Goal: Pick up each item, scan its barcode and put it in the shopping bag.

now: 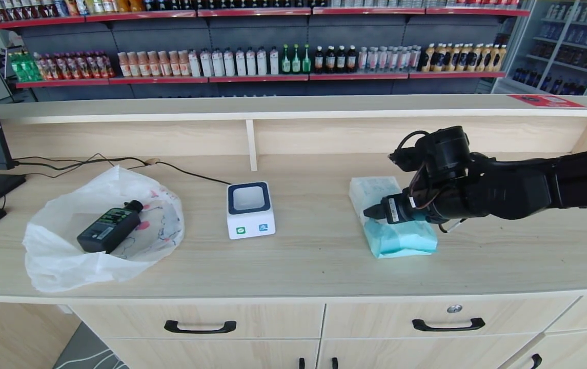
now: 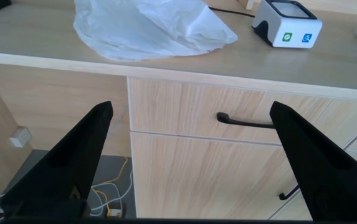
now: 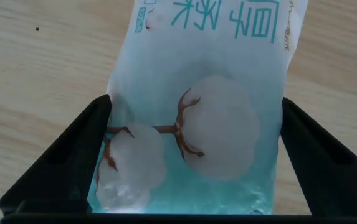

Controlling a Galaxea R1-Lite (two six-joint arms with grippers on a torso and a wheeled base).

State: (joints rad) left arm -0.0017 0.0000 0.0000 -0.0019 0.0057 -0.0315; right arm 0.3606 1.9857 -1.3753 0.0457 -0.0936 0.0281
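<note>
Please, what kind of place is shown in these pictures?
Most likely the checkout of a small shop. Shelves of bottled drinks stand behind, and a barcode scanner and a plastic shopping bag sit on the wooden counter.

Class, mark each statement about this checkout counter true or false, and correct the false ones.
1. The right gripper, open, straddles the teal pack lying on the counter. True.
2. The shopping bag has nothing on or in it. False: a dark bottle lies on it.
3. The scanner stands between the shopping bag and the teal pack. True.
4. The left gripper holds the dark bottle. False: it is open, holding nothing, low before the drawers.
</note>
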